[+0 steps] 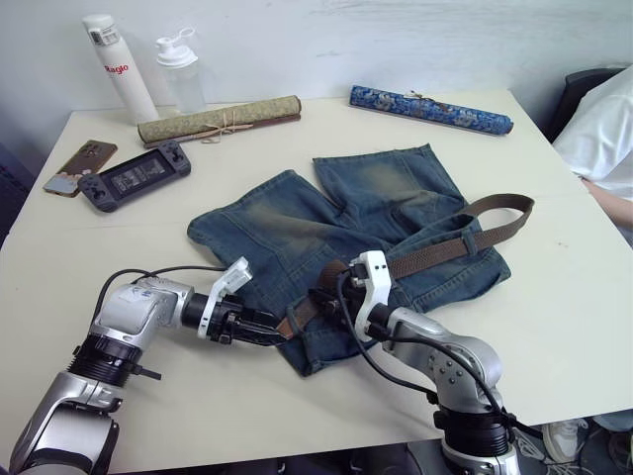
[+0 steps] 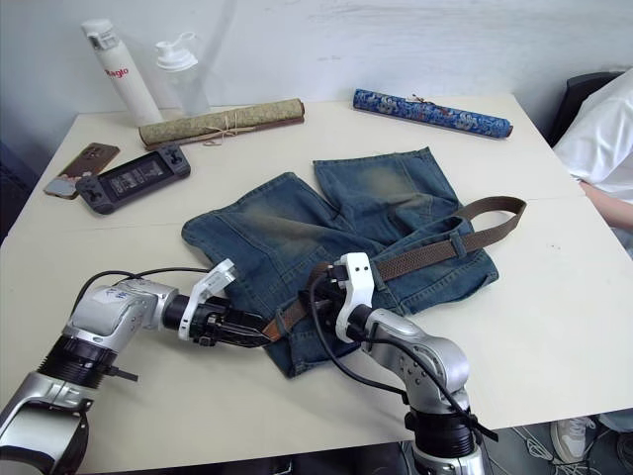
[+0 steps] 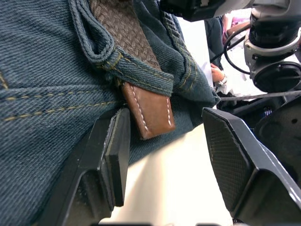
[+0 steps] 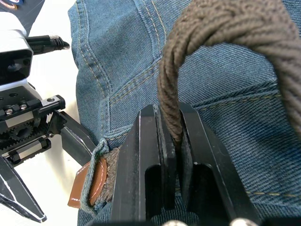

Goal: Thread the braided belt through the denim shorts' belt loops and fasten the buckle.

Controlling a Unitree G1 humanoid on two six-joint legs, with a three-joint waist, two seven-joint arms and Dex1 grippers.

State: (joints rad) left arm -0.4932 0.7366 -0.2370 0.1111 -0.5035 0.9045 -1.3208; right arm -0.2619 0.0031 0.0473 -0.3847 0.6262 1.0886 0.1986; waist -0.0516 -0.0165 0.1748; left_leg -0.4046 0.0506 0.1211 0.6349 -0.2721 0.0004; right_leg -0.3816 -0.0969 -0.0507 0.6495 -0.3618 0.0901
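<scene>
Fingers of the right gripper (image 4: 171,141) pinch the belt (image 1: 435,250) at the shorts' (image 1: 297,230) waistband. Its leather tip (image 3: 150,113) pokes out of a loop (image 3: 134,70), between the left gripper's (image 3: 164,155) spread fingers, with bare table (image 1: 247,396) below.

Denim shorts (image 1: 336,233) lie mid-table with the braided belt (image 1: 445,247) across the waistband. The left gripper (image 1: 265,331) meets the belt's tip at the near left; the right gripper (image 1: 321,300) sits beside it.
</scene>
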